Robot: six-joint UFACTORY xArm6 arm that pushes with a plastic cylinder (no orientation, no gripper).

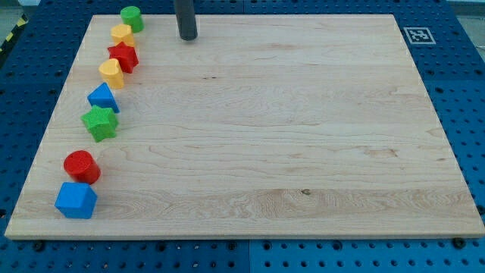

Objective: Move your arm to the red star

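The red star (123, 56) lies near the view's top left on the wooden board (288, 136), in a line of blocks along the left edge. My tip (187, 36) stands on the board near the top edge, to the right of the red star and a little above it, with a clear gap between them. It touches no block.
The line along the left edge holds a green cylinder (132, 17), a yellow block (122, 33), the red star, a yellow block (111, 73), a blue block (102, 98), a green star (100, 122), a red cylinder (81, 166) and a blue block (76, 200). A marker tag (417, 35) sits at top right.
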